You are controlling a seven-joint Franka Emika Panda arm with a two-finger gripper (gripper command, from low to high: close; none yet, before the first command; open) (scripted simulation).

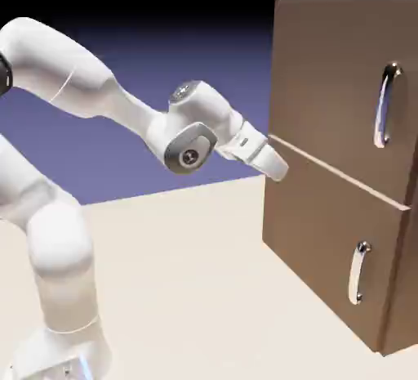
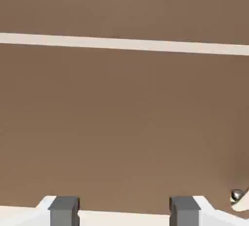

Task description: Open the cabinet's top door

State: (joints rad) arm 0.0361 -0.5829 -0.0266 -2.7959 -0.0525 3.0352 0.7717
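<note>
Blue-violet backdrop fades to black behind the cabinet; its top door shows no readable writing. The gripper stands wide, holding nothing.

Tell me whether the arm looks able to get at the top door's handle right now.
Probably yes: the claw is open and nothing visible stands before the handle, though the arm would likely have to rise and reach across first.
</note>
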